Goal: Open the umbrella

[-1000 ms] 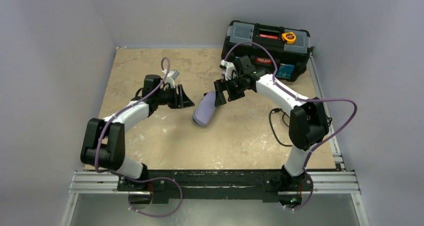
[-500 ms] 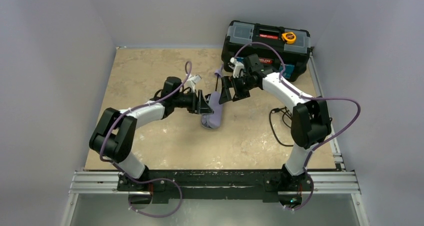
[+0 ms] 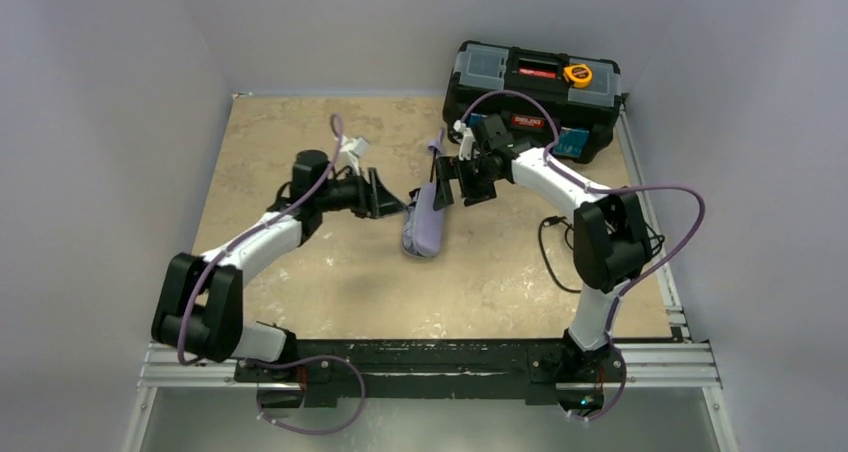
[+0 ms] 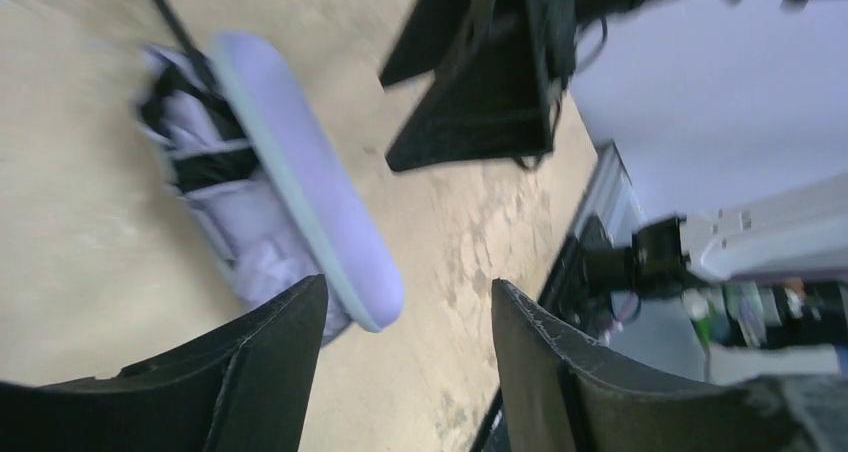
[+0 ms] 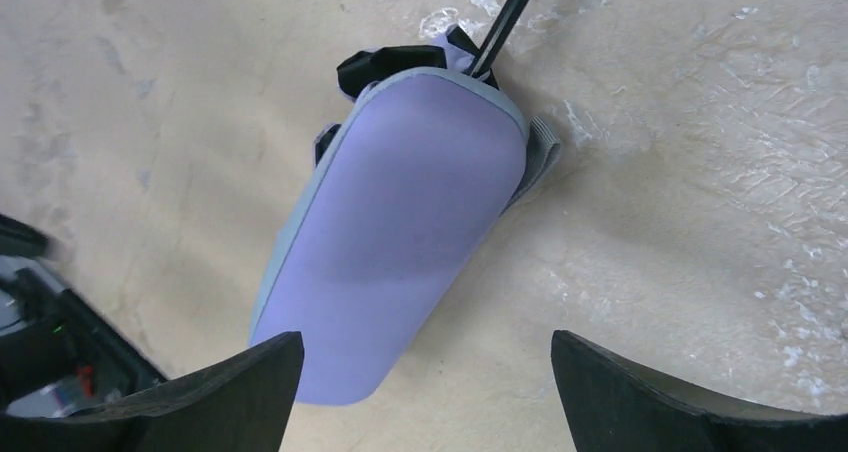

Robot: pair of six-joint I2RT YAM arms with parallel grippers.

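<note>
At the middle of the worktop (image 3: 330,292) the folded umbrella (image 4: 225,207) is found lying tucked against the lavender case (image 3: 424,230), with pale and black fabric seen bunched at the case's edge. Just left of the case the left claw (image 4: 407,292) is held spread, with nothing between its fingers. The right claw (image 5: 425,340) is also spread and empty, poised above the case. The thin shaft (image 5: 505,17) is extended from the far end. A black toolbox (image 3: 535,97) is placed far right.

A black toolbox (image 3: 535,97) stands at the far right corner of the table (image 3: 300,132), with a yellow tape measure (image 3: 577,74) on its lid. A lavender oval case (image 3: 428,230) lies mid-table, and a black cable (image 3: 545,247) lies to its right.
</note>
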